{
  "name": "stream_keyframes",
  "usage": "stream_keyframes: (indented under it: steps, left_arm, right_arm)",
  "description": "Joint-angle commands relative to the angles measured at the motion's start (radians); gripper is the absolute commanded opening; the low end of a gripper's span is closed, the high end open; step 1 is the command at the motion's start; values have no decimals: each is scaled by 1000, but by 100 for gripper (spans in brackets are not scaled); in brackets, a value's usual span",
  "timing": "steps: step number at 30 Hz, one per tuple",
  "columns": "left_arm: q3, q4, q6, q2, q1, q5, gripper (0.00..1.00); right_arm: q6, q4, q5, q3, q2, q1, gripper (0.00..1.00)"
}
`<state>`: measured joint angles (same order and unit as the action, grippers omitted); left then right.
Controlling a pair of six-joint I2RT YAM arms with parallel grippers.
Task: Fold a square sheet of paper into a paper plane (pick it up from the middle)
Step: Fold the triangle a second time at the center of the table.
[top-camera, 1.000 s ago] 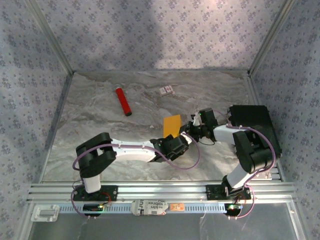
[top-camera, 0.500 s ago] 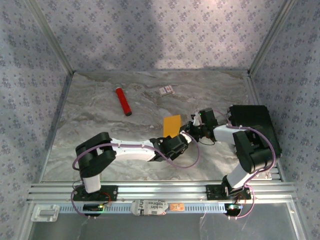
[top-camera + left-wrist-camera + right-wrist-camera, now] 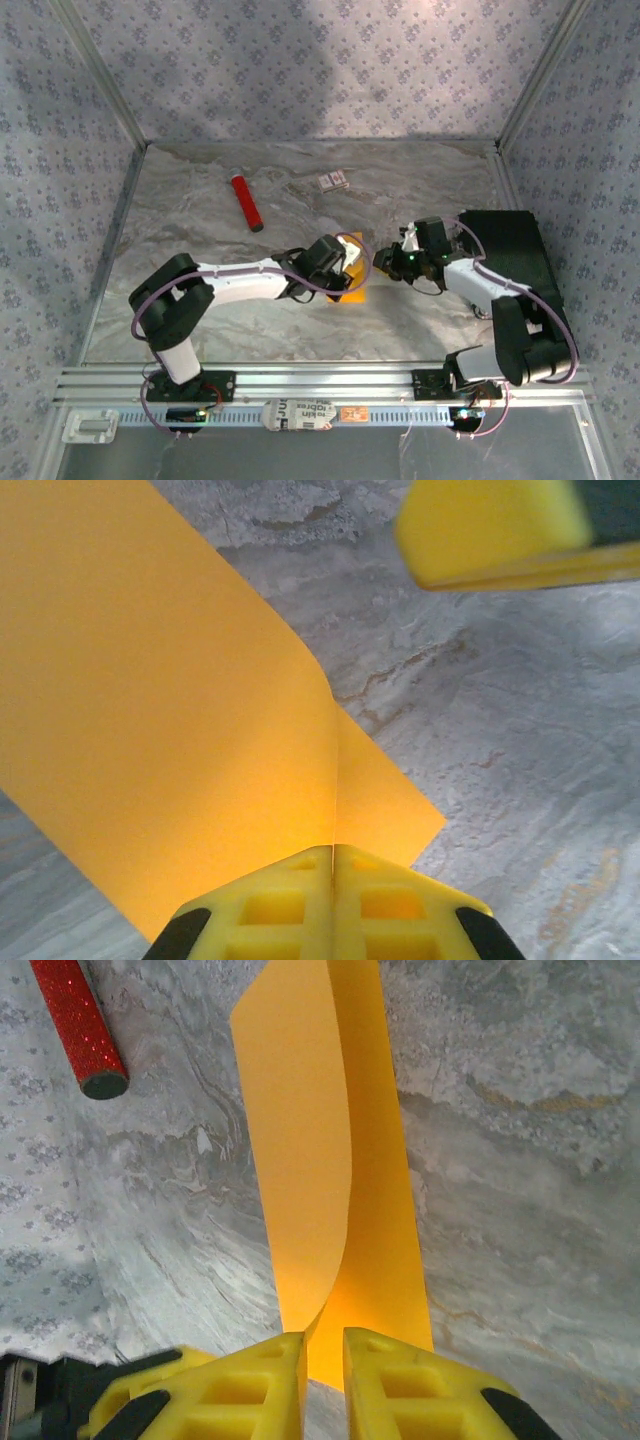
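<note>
A: Big stuff first. What's changed on the table [image 3: 200, 250]?

B: The left arm [image 3: 240, 280] has swung forward from its low spot a second ago. Now it's stretched flat, elbow near its base, wrist apart from the right one. The right arm [image 3: 490, 285] has straightened some, forearm low and reaching left, beside the black box [image 3: 510, 250].

A: Fingers?

B: The left gripper [image 3: 333, 850] was open and has since closed. Its fingers are pressed together on the square sheet of paper [image 3: 150, 730]. The right gripper [image 3: 323, 1345] has a narrow gap, with the paper's bent edge running into it. Can't tell if it pinches.

A: And the paper?

B: It's between the two grippers, which face each other. It's bent, one flap raised and the rest on the table ahead of the right fingers. From above it's mostly hidden under the left wrist, where before only its near end was.

A: Small items?

B: The red tube [image 3: 246, 203] is well beyond the left fingers. The white card [image 3: 333, 181] is farther out still. Neither has moved.
</note>
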<state>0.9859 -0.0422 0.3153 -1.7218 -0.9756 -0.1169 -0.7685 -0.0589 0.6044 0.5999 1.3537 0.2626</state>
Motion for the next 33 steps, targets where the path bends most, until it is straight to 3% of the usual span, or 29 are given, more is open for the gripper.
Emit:
stream_keyframes:
  steps: [1,12,23,29,33]
  left_arm:
    - [-11,57,64,19,21,-179,0]
    - [-12,56,80,-3,41,-220,2]
    - [-49,165,251,-20,44,-235,0]
    - [-70,209,301,-16,44,-237,0]
    - [-62,165,272,-16,44,-241,8]
  right_arm:
    - [19,-57,-18,-31,-27,17,16]
    - [-46,18,-71,-88,-25,125,5]
    - [-85,6,-130,-124,-55,145,3]
    - [-91,57,-50,-123,-54,150,5]
    - [-114,113,-18,-129,-39,151,6]
